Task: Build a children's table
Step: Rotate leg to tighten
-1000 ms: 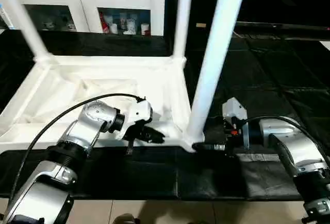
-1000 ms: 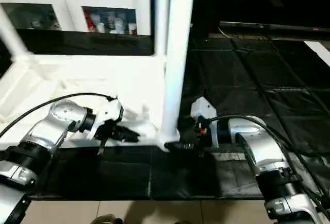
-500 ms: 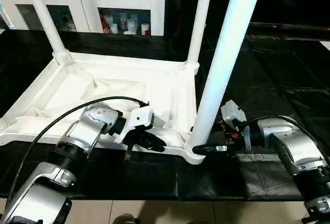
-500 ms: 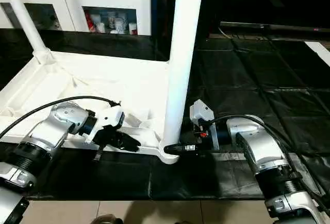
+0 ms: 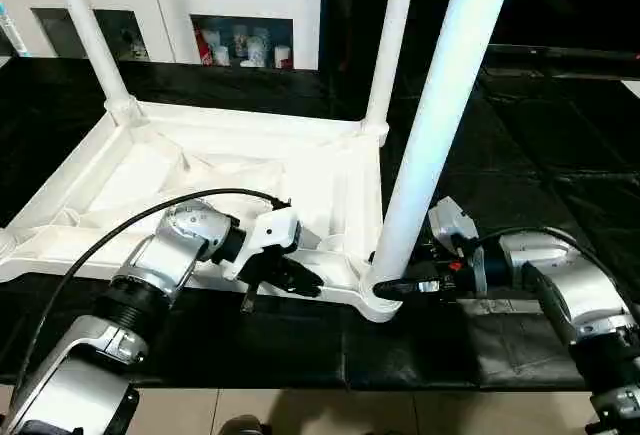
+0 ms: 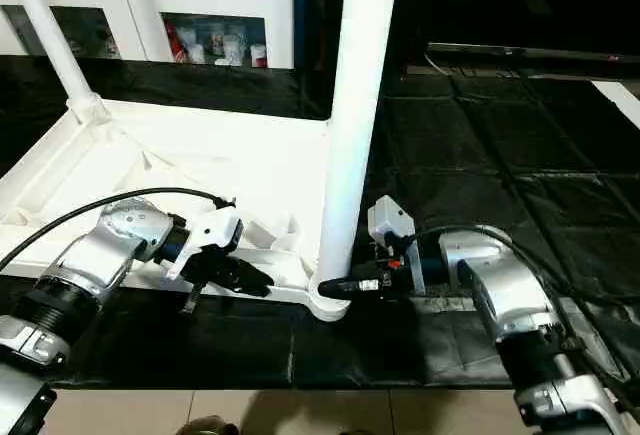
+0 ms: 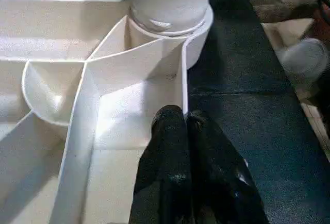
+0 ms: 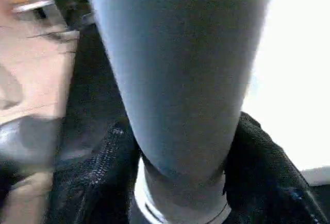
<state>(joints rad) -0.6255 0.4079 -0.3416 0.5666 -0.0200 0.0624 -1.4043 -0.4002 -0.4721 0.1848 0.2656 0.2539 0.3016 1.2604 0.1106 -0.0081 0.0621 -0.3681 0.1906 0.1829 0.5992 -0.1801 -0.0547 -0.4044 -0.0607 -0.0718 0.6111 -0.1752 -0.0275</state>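
Observation:
The white table top (image 5: pixel 230 170) lies underside up on the black mat, its ribs showing. Three white legs stand in corner sockets: far left (image 5: pixel 88 30), far right (image 5: pixel 390 35) and near right (image 5: pixel 440 125). My left gripper (image 5: pixel 295 277) is shut on the top's near rim, the black fingers (image 7: pixel 165 136) pinching the thin wall beside the near-right socket (image 7: pixel 170 18). My right gripper (image 5: pixel 392 290) is shut on the base of the near-right leg (image 8: pixel 180 80), a finger (image 8: pixel 98 177) on each side of it.
A white cabinet with glass doors (image 5: pixel 160 5) stands at the back. The black mat (image 5: pixel 520 155) stretches to the right. A strip of light floor (image 5: pixel 300 410) runs along the front. A black cable (image 5: pixel 110 240) loops over my left forearm.
The table top has swung on the mat, its far corners moving right and the near-right corner coming nearer; the two right legs now lean right. Both grippers kept their hold and moved along.

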